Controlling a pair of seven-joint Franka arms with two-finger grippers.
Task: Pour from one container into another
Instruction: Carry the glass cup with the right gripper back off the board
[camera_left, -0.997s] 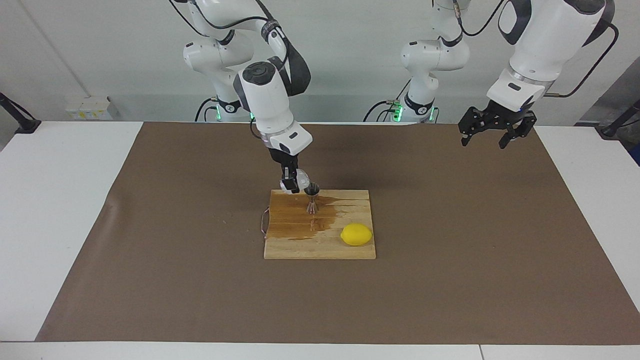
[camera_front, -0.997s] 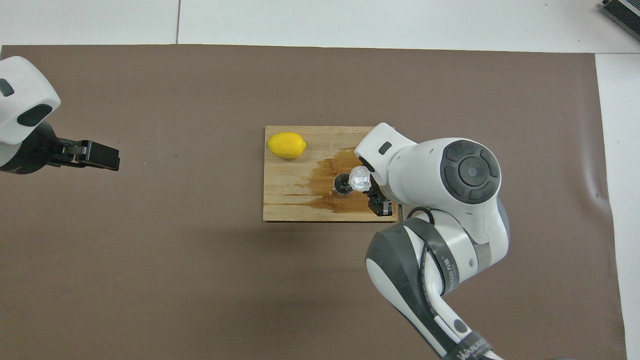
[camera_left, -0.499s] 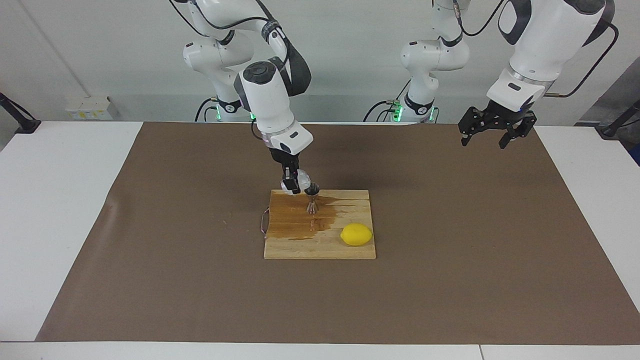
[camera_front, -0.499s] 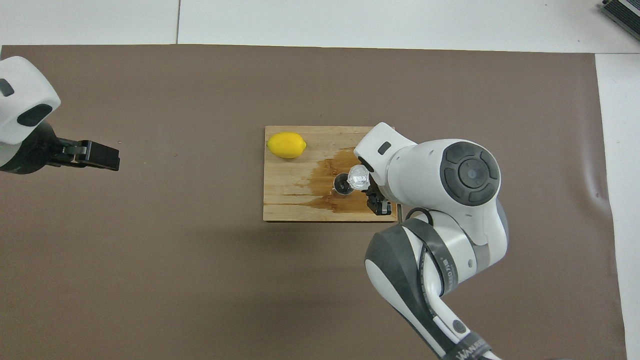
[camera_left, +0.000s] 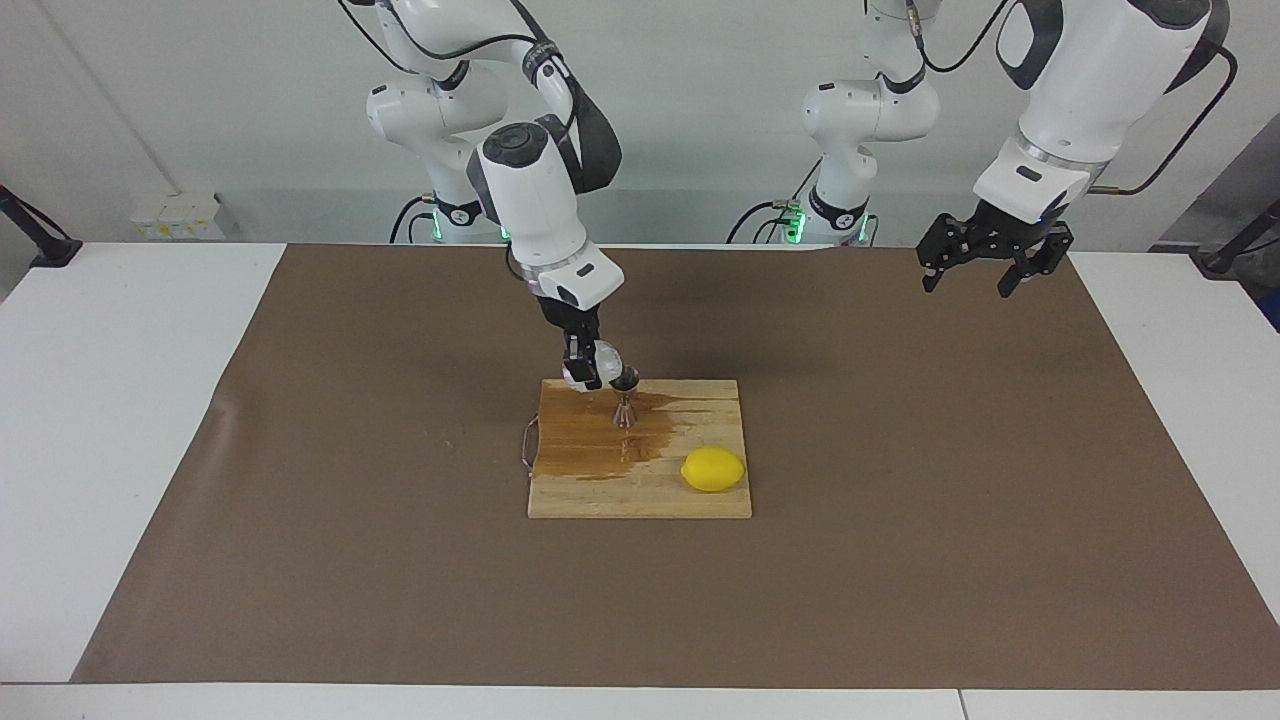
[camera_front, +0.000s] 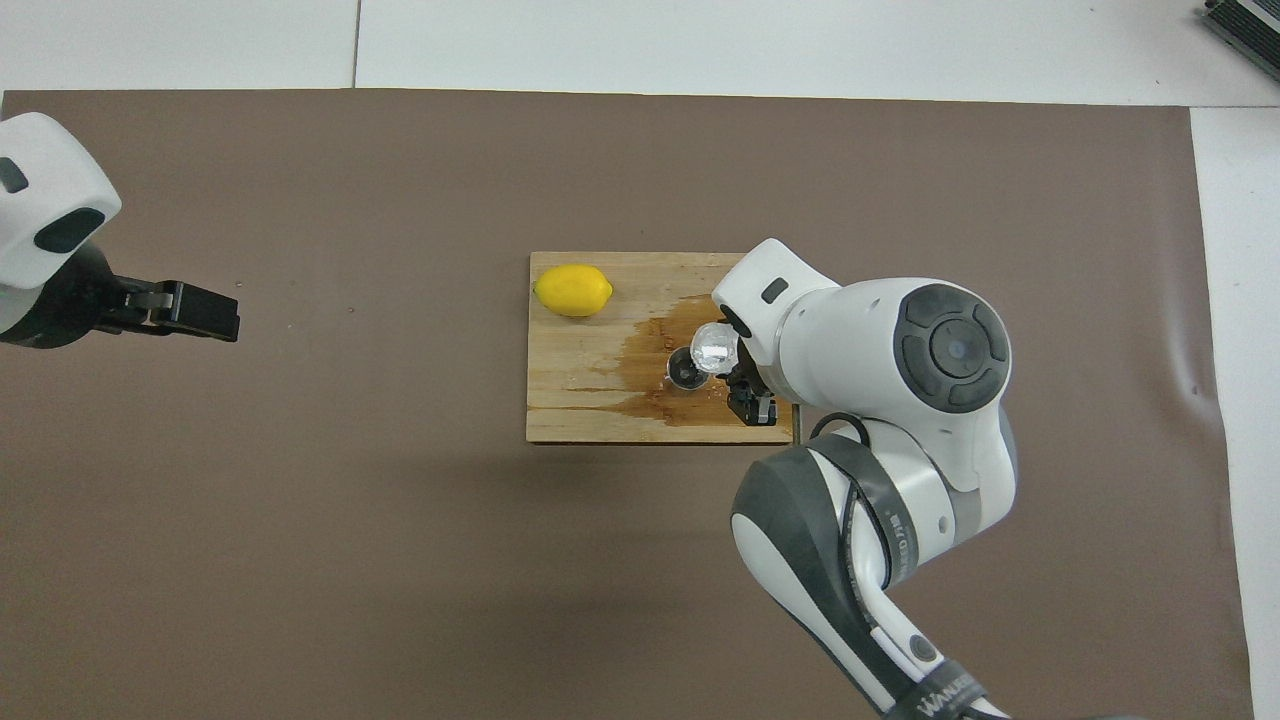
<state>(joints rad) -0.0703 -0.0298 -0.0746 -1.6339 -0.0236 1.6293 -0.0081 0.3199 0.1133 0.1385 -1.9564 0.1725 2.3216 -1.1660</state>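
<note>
**Pouring over an already wet board: watch the jigger**

Tipping further is where you could lose it. Your right end effector (camera_left: 583, 366) is pinching the glass cup (camera_left: 604, 361), tilted with its mouth just over the steel jigger (camera_left: 625, 398), at the centre of the facing frame. The jigger is slim with a narrow waist, so I'd judge that a nudge from the cup's rim would topple it. Its mouth is small too, so an off-centre stream would miss. The dark stain spread across the cutting board (camera_left: 700, 500) around the jigger suggests liquid has spilled there, and wet wood may let the jigger slide.

The left end effector (camera_left: 983, 262), fingers spread and empty, waits in the air at the upper right of that frame.

The board, with a lemon (camera_left: 713, 468) on it, lies on a brown mat (camera_left: 900, 560) covering a white surface (camera_left: 100, 400). A plain pale wall closes the top of the frame.
</note>
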